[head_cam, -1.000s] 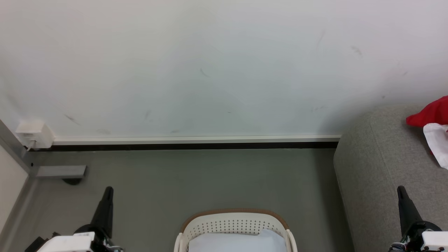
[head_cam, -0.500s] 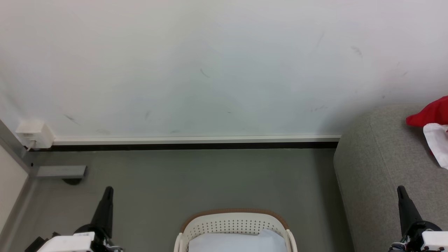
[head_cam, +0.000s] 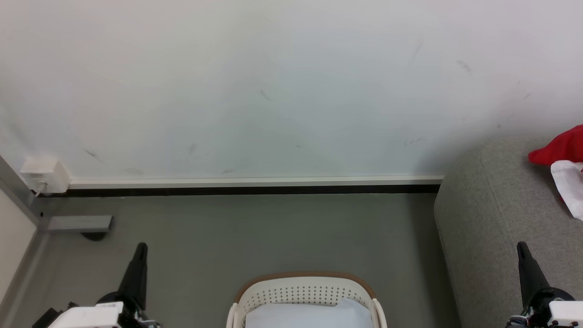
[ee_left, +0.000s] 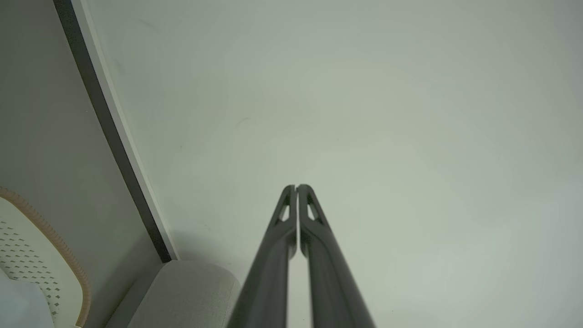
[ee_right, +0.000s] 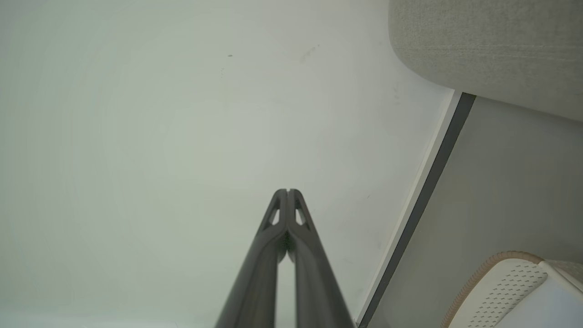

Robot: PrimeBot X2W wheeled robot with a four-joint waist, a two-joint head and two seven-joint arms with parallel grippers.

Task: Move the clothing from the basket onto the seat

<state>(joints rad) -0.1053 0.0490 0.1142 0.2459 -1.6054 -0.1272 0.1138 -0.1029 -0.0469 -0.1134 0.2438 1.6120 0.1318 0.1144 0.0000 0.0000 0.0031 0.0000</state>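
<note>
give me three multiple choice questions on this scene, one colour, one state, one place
1. The basket's rim is: A brown, B black, C green.
2. The left gripper is: A wide open, B shut and empty, C shut on cloth.
3. The red garment lies: A in the basket, B on the sofa, C between the left gripper's jaws.
Key: 1 A, the band is brown; 2 B, its jaws meet with nothing between; 3 B, it rests on grey upholstery.

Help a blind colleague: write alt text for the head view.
Cream laundry basket on a grey floor by a white wall; red and white clothing lies on the grey sofa at right. Left gripper and right gripper, both shut, point upward.
</note>
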